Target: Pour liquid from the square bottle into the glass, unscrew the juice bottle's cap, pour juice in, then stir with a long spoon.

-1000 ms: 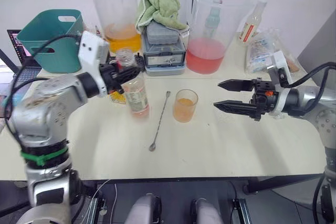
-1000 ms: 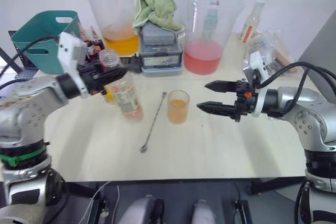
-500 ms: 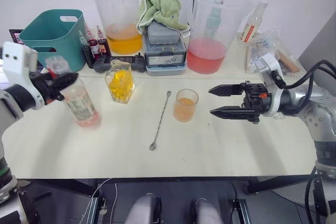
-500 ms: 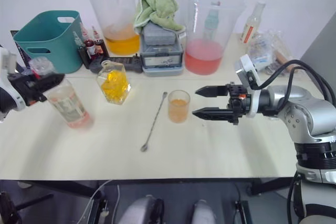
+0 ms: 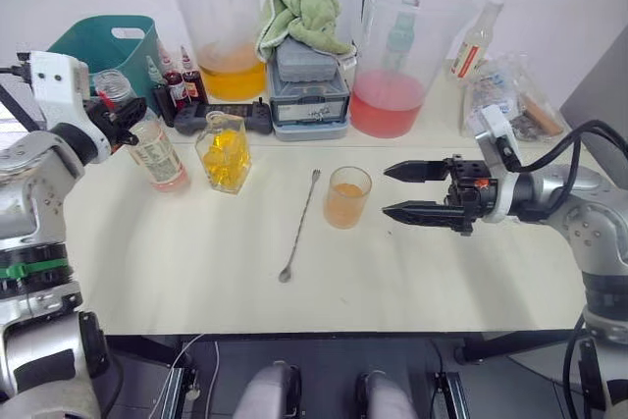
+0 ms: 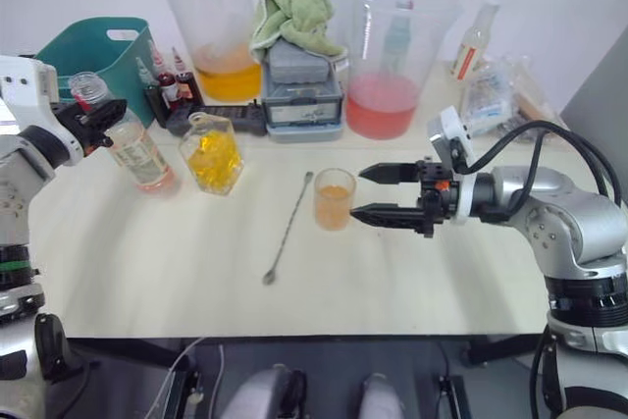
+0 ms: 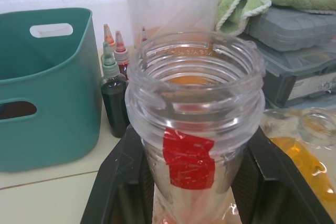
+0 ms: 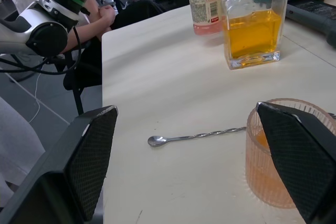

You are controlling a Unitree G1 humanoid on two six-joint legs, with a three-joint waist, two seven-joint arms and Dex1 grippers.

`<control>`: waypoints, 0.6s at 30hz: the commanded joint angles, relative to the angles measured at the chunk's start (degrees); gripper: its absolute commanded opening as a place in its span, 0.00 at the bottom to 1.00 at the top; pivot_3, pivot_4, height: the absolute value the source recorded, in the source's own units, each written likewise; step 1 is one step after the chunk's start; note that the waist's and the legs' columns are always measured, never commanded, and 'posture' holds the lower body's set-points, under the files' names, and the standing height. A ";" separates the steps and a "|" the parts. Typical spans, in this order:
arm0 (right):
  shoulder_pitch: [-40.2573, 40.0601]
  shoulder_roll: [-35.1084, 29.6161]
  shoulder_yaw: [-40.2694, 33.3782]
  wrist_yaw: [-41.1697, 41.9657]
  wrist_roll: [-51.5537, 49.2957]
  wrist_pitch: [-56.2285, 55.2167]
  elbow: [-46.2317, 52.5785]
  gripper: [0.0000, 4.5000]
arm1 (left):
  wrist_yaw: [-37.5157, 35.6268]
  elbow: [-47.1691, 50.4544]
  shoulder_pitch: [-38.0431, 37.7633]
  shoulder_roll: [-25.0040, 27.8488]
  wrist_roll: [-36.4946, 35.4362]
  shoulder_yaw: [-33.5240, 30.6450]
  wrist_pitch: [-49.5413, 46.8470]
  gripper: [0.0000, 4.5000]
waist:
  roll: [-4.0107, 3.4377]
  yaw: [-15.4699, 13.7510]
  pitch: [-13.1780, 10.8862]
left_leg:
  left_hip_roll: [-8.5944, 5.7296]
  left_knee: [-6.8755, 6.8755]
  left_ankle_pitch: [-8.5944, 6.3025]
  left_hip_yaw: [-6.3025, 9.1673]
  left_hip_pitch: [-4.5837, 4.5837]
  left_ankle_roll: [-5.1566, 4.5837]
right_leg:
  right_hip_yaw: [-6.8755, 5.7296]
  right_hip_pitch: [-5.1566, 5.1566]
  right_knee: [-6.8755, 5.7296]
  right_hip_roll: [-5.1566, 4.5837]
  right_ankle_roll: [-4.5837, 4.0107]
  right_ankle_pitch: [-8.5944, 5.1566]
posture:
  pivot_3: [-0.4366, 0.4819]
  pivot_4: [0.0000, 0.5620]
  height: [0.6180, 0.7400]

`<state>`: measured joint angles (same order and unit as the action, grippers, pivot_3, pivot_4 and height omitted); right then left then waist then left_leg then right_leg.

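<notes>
My left gripper [image 5: 123, 117] is shut on the neck of the juice bottle [image 5: 155, 151] at the far left of the table, beside the teal bin. The bottle leans slightly; its mouth [image 7: 195, 77] is uncapped, and a little pink juice sits at its bottom. The square bottle [image 5: 224, 152] of yellow liquid stands just right of it. The glass [image 5: 346, 196] holds orange liquid mid-table, and the long spoon [image 5: 299, 226] lies on the table to its left. My right gripper [image 5: 404, 191] is open, level with the glass, its fingertips a short way to the glass's right.
Along the back stand a teal bin [image 5: 98, 56], small dye bottles [image 5: 172, 76], a black controller [image 5: 201, 117], two big jugs [image 5: 218, 17] [image 5: 407, 46], a grey box under a green towel [image 5: 307, 85] and bagged items [image 5: 500, 85]. A person's hand [image 8: 107, 11] shows beyond the table's left edge.
My left arm has carried the juice bottle from beside the glass out to the far left, then back toward the teal bin. My right gripper has moved left, closer to the glass.
</notes>
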<state>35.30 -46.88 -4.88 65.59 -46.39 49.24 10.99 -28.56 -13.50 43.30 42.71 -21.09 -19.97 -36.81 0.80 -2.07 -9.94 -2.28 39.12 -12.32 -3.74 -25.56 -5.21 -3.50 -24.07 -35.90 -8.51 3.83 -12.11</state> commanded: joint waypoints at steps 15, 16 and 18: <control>-1.01 -2.96 -4.78 -2.50 -2.65 1.84 4.00 1.00 | -0.21 -8.49 5.20 -0.80 3.21 3.31 7.22 0.73 | 0.09 -0.05 0.02 | 0.04 -0.02 0.14 -0.09 -0.01 -0.24 | 0.00 0.00 0.05 -0.06 -0.03 0.02 | 0.48 0.27 1.00; -1.05 -3.01 -4.82 -2.54 -2.73 1.84 4.05 1.00 | -0.22 -8.15 5.70 -0.67 2.88 2.99 7.20 0.81 | 0.09 -0.04 0.02 | 0.04 -0.02 0.15 -0.09 -0.01 -0.24 | 0.00 -0.01 0.04 -0.06 -0.03 0.02 | 0.48 0.27 1.00; -1.08 -3.11 -4.81 -2.67 -2.90 1.79 4.08 1.00 | -0.28 -7.95 6.25 -0.53 2.50 2.66 7.11 0.96 | 0.09 -0.05 0.02 | 0.05 -0.03 0.15 -0.09 -0.01 -0.25 | 0.00 -0.02 0.04 -0.06 -0.03 0.02 | 0.48 0.27 1.00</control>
<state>34.31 -49.05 -7.61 63.06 -48.13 50.76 13.36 -28.88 -23.45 47.48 41.07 -18.10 -15.85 -30.32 0.89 -2.12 -9.92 -2.23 39.10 -12.17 -3.83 -25.57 -5.46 -3.50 -24.08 -35.86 -8.57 3.80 -12.09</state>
